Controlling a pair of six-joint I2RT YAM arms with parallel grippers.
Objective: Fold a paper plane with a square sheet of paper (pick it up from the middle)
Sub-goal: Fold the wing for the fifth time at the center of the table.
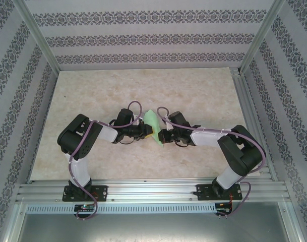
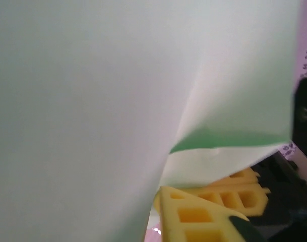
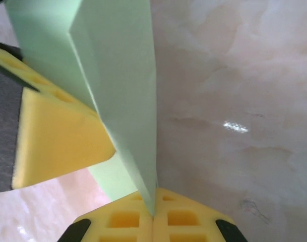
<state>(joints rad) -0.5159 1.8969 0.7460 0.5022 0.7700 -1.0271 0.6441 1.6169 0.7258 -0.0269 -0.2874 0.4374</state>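
The light-green sheet of paper (image 1: 154, 123) is folded and held upright above the middle of the table, between the two arms. In the right wrist view my right gripper (image 3: 153, 201) is shut on the lower end of its creased edge (image 3: 123, 75), the two yellow pads pressed together. My left gripper (image 1: 149, 132) faces it from the left. One of its yellow fingers (image 3: 57, 141) lies against the paper's left side. In the left wrist view the paper (image 2: 93, 101) drapes close over the lens. One yellow finger (image 2: 193, 217) shows below it and the other is hidden.
The marbled beige table (image 1: 193, 91) lies under the arms. Patterned walls and metal posts close it in on three sides. An aluminium rail (image 1: 153, 191) carrying both arm bases runs along the near edge.
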